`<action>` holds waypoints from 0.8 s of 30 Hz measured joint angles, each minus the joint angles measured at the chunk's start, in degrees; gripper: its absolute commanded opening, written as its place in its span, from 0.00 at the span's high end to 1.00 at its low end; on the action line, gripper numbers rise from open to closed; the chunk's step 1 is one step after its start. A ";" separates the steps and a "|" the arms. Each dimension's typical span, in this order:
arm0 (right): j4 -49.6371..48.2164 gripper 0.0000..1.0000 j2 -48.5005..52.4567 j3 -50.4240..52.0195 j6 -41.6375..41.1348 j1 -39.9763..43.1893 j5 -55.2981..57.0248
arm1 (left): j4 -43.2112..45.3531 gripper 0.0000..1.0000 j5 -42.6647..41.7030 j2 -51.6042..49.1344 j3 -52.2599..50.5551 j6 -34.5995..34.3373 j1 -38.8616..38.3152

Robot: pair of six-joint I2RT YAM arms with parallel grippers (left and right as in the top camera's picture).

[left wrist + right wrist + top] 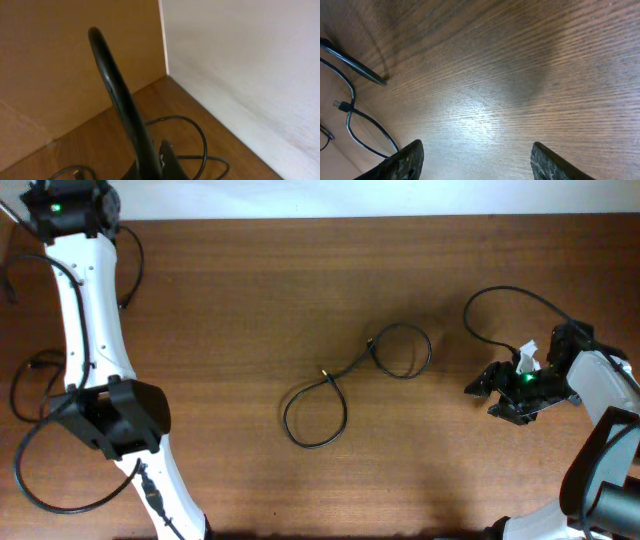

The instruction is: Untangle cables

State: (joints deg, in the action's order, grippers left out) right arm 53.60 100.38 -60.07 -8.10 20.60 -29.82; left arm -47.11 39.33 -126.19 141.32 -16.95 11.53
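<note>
A thin black cable (340, 385) lies at the table's middle in two joined loops, one at the front (315, 415) and one further back right (402, 350), with a small plug end (325, 373) between them. My right gripper (482, 395) is open and empty, low over bare wood to the right of these loops. In the right wrist view (477, 160) a thin cable with a small plug (337, 105) lies at the left edge. My left gripper (145, 150) is far off at the back left corner, its fingers shut on a black cable. Thin black cords (200, 140) lie beyond it.
The right gripper's own thin black wire (500, 292) arcs above the table behind it. Thick black wires (30, 380) loop round the left arm's base. A white wall (240, 75) and a brown board (60, 65) meet at the back left corner.
</note>
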 measured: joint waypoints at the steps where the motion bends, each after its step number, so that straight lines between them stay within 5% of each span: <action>1: 0.00 0.32 0.00 0.00 0.11 -0.02 0.00 | 0.90 1.00 -0.02 -0.68 0.00 0.00 1.14; 13: 0.70 0.33 0.00 0.00 0.83 -0.02 0.00 | -0.42 0.99 -18.36 -12.17 0.00 0.00 5.42; 14: 0.68 0.33 0.00 0.00 0.81 -0.02 0.00 | -1.29 0.83 -20.00 -13.25 0.00 0.00 5.42; 16: 0.90 0.33 -0.02 0.00 0.83 -0.02 0.00 | -2.16 0.01 -22.77 -15.19 0.02 -0.09 5.42; 24: 1.29 0.32 0.00 0.00 0.83 -0.02 0.00 | -6.86 0.01 -25.86 -16.76 0.00 -0.15 5.42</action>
State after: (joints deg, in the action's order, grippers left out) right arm 54.89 100.38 -60.07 -7.27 20.58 -29.82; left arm -53.98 13.47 -142.96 141.32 -17.10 16.95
